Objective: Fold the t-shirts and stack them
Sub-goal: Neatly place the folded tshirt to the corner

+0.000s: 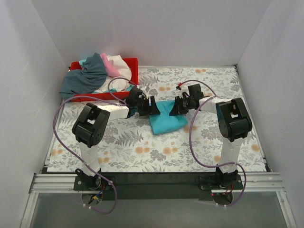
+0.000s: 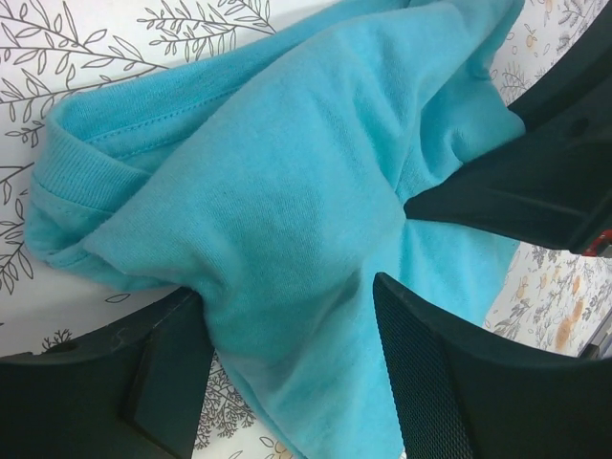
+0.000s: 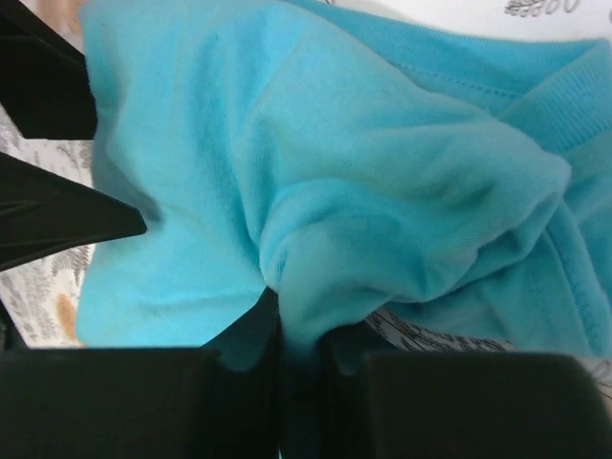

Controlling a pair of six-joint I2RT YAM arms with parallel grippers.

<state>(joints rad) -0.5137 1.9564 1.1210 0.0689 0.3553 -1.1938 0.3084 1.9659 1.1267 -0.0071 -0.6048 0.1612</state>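
A bright turquoise t-shirt (image 1: 167, 119) lies bunched on the flower-patterned table between my two grippers. My left gripper (image 1: 153, 108) is at its left end. In the left wrist view the left gripper (image 2: 292, 335) is open, its fingers (image 2: 430, 382) wide apart with turquoise cloth (image 2: 277, 191) lying loosely in the gap. My right gripper (image 1: 175, 107) is at the shirt's upper right. The right wrist view shows the right gripper (image 3: 301, 335) shut on a pinched fold of the turquoise cloth (image 3: 382, 191). Grey (image 1: 85, 78), white (image 1: 121, 71) and pink (image 1: 110, 66) t-shirts are heaped at the back left.
The heap fills a red tray (image 1: 133, 66) at the table's back left corner, with the grey shirt hanging over its left rim. White walls close the table in on three sides. Purple cables (image 1: 59, 128) loop from both arms. The two grippers stand close together, facing each other.
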